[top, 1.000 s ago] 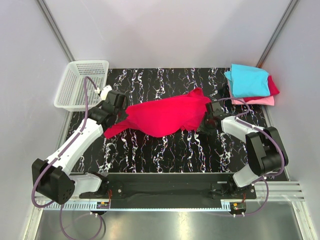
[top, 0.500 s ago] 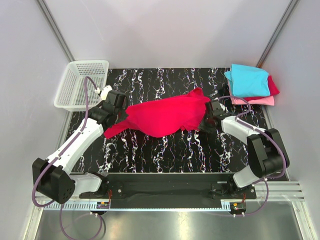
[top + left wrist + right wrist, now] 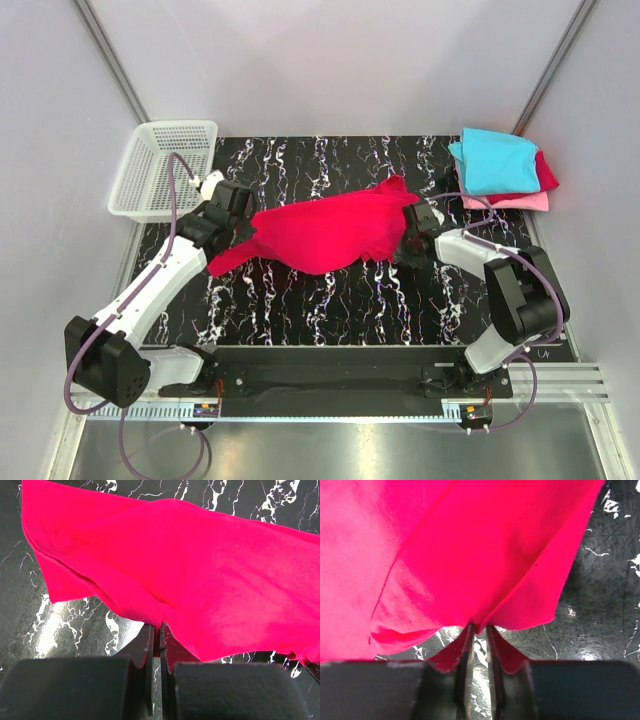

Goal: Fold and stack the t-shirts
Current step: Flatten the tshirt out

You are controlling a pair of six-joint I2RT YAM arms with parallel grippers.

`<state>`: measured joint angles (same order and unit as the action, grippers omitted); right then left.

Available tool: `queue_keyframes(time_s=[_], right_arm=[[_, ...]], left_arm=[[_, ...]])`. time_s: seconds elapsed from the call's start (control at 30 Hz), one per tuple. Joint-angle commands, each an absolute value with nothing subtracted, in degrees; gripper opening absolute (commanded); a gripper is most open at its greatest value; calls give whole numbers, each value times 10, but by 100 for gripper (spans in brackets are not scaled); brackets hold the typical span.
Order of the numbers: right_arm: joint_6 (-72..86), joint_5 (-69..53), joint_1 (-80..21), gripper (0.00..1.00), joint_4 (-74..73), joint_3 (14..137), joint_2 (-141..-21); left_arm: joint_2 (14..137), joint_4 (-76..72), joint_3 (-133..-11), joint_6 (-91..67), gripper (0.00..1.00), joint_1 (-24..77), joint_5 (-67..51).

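Top external: white mesh basket sits at the far-left corner, used as reference here. Crimson shirt is just right of the basket and nearer the arms, stretched across the middle of the black marbled mat, rumpled, not laid flat, no fold in it yet. Left gripper has the shirt end nearest the basket, right gripper has the end farthest from it. Far across from the basket, at the opposite far corner, is a stack: cyan shirt on top, dark red shirt under it, pink shirt at the bottom, all folded as far as I can tell. Left wrist: fingers pressed together with a thin pinch of crimson hem between them, cloth fanning away from the grip and hanging clear of the mat near the tips. Right wrist: same story, fingers closed on a gathered edge, fabric pulling up into a pleat at the pinch point, mat visible below. Status call: three of four done and stacked; crimson one is only at the spread-out step. Left to do, as I read it: lay flat, fold, move to the stack opposite the basket.
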<state>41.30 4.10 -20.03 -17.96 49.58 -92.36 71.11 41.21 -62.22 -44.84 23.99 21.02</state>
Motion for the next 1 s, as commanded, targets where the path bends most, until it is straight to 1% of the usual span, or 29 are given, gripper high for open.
queue_keyframes(time_s=[0.0, 0.03, 0.07, 0.23, 0.43, 0.6, 0.77, 0.97], right_arm=[[412, 69, -209, 10, -183, 523, -926], [412, 70, -211, 4, -186, 526, -927], [412, 73, -211, 0, -188, 526, -927], [409, 99, -222, 0, -206, 536, -922], [398, 164, -244, 0, -269, 567, -866], [380, 227, -262, 0, -365, 615, -772], [341, 272, -262, 0, -445, 686, -662], [290, 271, -262, 0, -495, 765, -564]], left_arm=[[707, 399, -621, -442, 0, 236, 221], [707, 399, -621, -441, 0, 236, 221], [707, 399, -621, -441, 0, 236, 221], [706, 398, -621, -440, 0, 235, 221], [703, 399, -621, -439, 0, 235, 215], [688, 399, -624, -430, 0, 235, 204], [621, 402, -635, -382, 0, 235, 192], [542, 416, -707, -288, 0, 235, 176]])
